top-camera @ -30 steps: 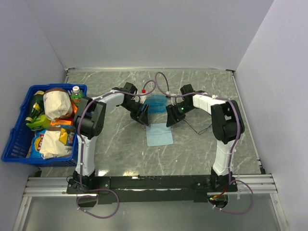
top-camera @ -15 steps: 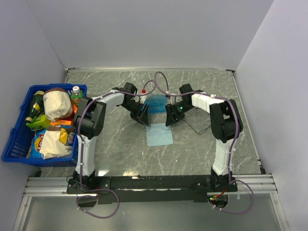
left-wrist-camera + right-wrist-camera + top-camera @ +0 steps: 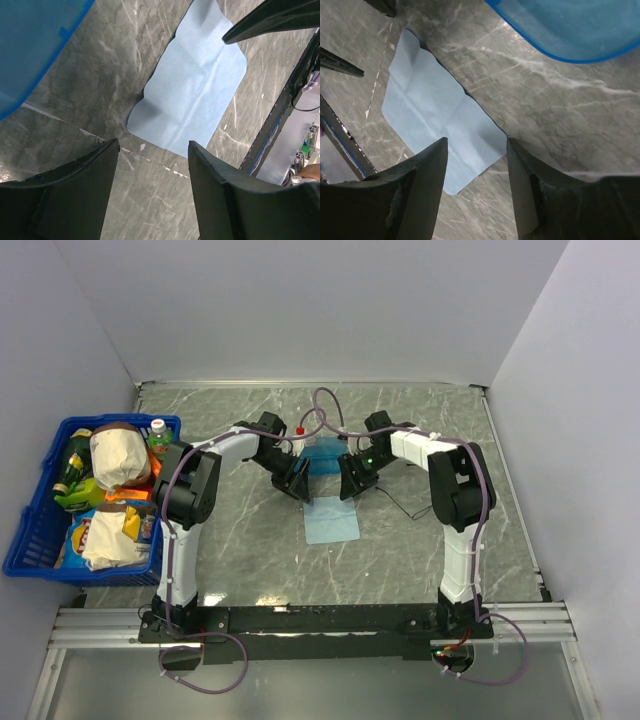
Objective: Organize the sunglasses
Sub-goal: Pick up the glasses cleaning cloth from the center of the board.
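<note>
Overhead: blue case [image 3: 325, 454] sits mid-counter [image 3: 240, 540], long axis roughly 9 to 3. Light-blue cloth [image 3: 331, 520] lies flat just at 6 o'clock of it, not touching.

Left gripper [image 3: 297, 483] is at the case's 8 o'clock corner and right gripper [image 3: 352, 480] at its 4 o'clock corner, both tipped down toward the counter.

Left wrist view: left gripper [image 3: 152, 145] has fingers apart, with only counter and the cloth [image 3: 192, 95] between them. The case [image 3: 35, 45] edge is at upper left.

Right wrist view: right gripper [image 3: 476, 142] also has fingers apart and is empty. The cloth [image 3: 440, 125] is below and the case [image 3: 570, 25] rim at upper right.

Sunglasses [image 3: 400, 506]: a very thin dark line on the counter at about 4 o'clock of the right fingers, beside the cloth's 3 o'clock edge and apart from it. It seems to run from 10 to 4 o'clock, but is too fine to be sure of lens or arm layout, and neither wrist view shows it.

Judgement: the right arm is clearly nearer. Its fingers would need to swing out toward 4 o'clock and turn across that line.

Containers: the case's visible part shows nothing inside, and I cannot tell whether a lid is on it. The blue basket [image 3: 30, 530] at 9 o'clock is packed with bottles, paper-wrapped bundles and snack bags.
</note>
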You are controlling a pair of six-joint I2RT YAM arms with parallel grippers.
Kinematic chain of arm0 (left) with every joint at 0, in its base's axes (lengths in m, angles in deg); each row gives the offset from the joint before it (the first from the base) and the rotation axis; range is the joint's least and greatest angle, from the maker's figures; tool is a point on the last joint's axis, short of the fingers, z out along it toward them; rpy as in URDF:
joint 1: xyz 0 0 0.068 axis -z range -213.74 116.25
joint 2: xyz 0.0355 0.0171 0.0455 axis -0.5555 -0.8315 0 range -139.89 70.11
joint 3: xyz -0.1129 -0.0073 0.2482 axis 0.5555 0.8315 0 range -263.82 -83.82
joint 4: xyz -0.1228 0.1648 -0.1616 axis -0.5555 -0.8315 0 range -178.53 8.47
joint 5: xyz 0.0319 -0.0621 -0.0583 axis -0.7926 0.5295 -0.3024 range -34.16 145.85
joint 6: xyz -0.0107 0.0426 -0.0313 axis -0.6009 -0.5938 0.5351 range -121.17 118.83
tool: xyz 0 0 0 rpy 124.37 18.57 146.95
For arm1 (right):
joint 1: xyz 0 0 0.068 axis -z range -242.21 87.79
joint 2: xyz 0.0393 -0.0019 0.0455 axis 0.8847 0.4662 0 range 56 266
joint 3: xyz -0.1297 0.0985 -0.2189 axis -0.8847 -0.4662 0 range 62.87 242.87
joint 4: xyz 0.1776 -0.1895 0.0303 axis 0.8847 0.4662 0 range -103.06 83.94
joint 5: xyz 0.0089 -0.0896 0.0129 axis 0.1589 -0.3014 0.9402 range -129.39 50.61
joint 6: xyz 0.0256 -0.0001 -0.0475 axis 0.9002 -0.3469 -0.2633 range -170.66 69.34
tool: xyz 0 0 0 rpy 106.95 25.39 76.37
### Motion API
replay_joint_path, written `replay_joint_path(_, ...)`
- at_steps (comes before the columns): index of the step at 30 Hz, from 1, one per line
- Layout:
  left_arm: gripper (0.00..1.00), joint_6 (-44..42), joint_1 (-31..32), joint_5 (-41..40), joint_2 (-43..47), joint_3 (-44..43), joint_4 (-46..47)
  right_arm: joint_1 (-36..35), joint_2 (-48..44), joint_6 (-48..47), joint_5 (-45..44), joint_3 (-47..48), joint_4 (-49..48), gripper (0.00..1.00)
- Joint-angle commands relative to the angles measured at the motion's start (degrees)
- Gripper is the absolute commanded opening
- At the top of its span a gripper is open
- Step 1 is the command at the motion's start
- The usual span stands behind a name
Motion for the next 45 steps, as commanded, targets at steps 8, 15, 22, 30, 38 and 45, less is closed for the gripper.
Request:
replay_joint_path(8,0.65,-2.3,0.5,-3.5,-1.4,0.3,-2.0,-0.9,1.7,-0.5,-2.1,0.9,1.7,0.50)
replay_joint_path(15,0.66,-2.1,0.4,-3.5,-1.4,0.6,-1.6,0.0,1.4,1.2,-4.1,0.5,0.8,0.45)
replay_joint_path(22,0.66,-2.0,0.5,-3.2,-1.5,0.6,-1.6,0.2,2.2,2.0,-5.1,1.2,1.2,0.35)
replay_joint_path(30,0.66,-2.1,0.5,-2.7,-2.2,0.6,-1.8,0.4,2.4,2.8,-5.8,1.4,1.1,0.26)
replay_joint_path(38,0.66,-2.3,0.5,-2.3,-2.0,0.8,-1.6,1.0,2.3,3.7,-5.9,1.2,0.4,0.21)
replay_joint_path(45,0.66,-2.3,0.6,-1.9,-2.2,0.5,-1.6,1.0,2.2,3.2,-5.0,1.2,0.5,0.18)
